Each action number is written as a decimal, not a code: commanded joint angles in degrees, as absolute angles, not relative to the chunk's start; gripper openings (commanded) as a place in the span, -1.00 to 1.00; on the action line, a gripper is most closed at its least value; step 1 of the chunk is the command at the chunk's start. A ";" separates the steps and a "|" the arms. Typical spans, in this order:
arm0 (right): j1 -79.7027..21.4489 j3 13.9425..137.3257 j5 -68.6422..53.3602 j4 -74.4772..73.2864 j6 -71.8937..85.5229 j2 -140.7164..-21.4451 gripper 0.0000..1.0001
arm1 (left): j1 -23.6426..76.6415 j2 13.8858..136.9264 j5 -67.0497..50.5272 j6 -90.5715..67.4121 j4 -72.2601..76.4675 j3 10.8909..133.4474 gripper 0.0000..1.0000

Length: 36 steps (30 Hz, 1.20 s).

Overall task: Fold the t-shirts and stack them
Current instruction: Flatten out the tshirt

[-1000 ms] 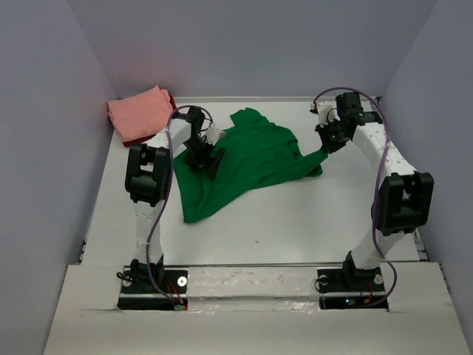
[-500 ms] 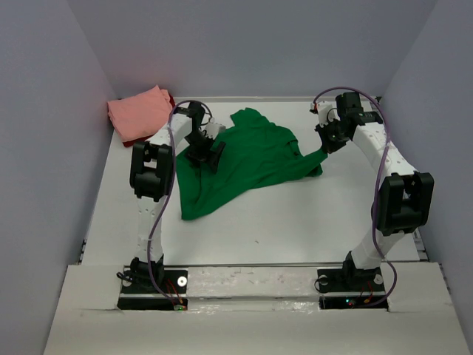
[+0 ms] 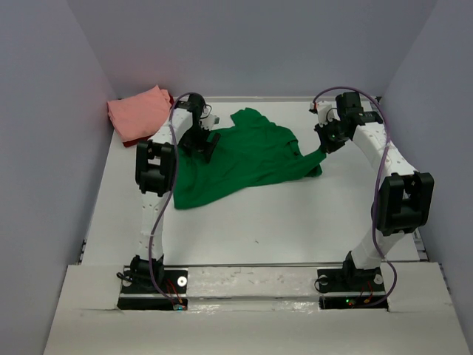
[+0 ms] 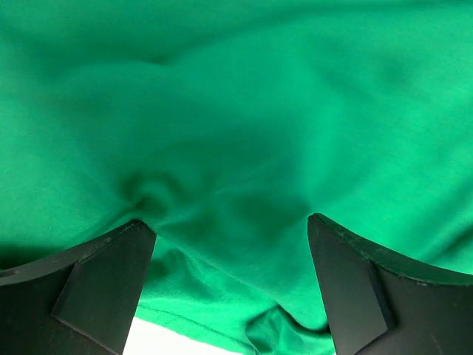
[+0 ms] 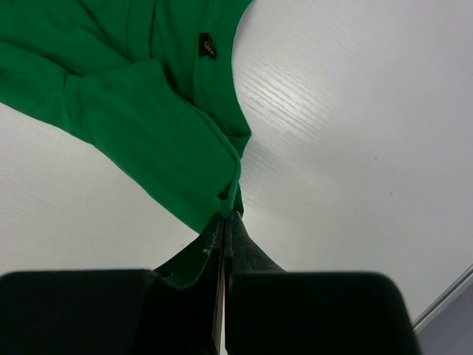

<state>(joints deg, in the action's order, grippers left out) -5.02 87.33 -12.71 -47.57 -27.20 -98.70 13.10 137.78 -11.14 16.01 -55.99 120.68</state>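
Its near-left corner shifted slightly back since the earlier frame, the green t-shirt (image 3: pixel 247 159) lies spread on the tabletop (image 3: pixel 295 222), seen from above. Left wrist: the left end effector (image 4: pixel 229 244) gapes over bunched cloth. Right wrist: the right end effector (image 5: pixel 225 220) pinches an edge fold. The cloth looks soft, limp and light, so edges make the best hold.

Green t-shirt (image 3: pixel 244 159) lies rumpled centrally; pink t-shirt (image 3: pixel 137 111) sits folded far-left.
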 commanded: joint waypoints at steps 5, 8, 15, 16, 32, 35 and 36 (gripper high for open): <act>-5.54 90.09 -14.77 -46.85 -27.33 -96.15 -1.00 | 10.90 146.95 2.72 16.17 -52.12 126.55 0.98; -5.54 90.53 -14.77 -47.02 -27.33 -96.33 -1.00 | 10.90 148.79 4.39 16.52 -52.29 128.92 0.98; -5.54 91.49 -15.47 -47.46 -27.07 -96.59 -1.00 | 10.46 148.71 6.86 16.44 -51.77 132.01 0.98; -5.54 91.67 -15.56 -47.63 -26.98 -96.59 -1.00 | 10.46 148.10 6.77 16.44 -51.68 132.01 0.98; -5.54 90.97 -21.88 -49.57 -26.37 -97.30 -1.00 | 10.63 124.58 -3.86 16.08 -53.35 122.27 0.98; -5.54 90.53 -23.90 -50.10 -26.63 -96.33 -1.00 | 10.72 116.50 -7.28 15.91 -53.44 117.89 0.98; -5.54 90.53 -24.25 -50.18 -26.72 -96.24 -1.00 | 10.81 114.37 -7.73 16.00 -53.35 116.73 0.98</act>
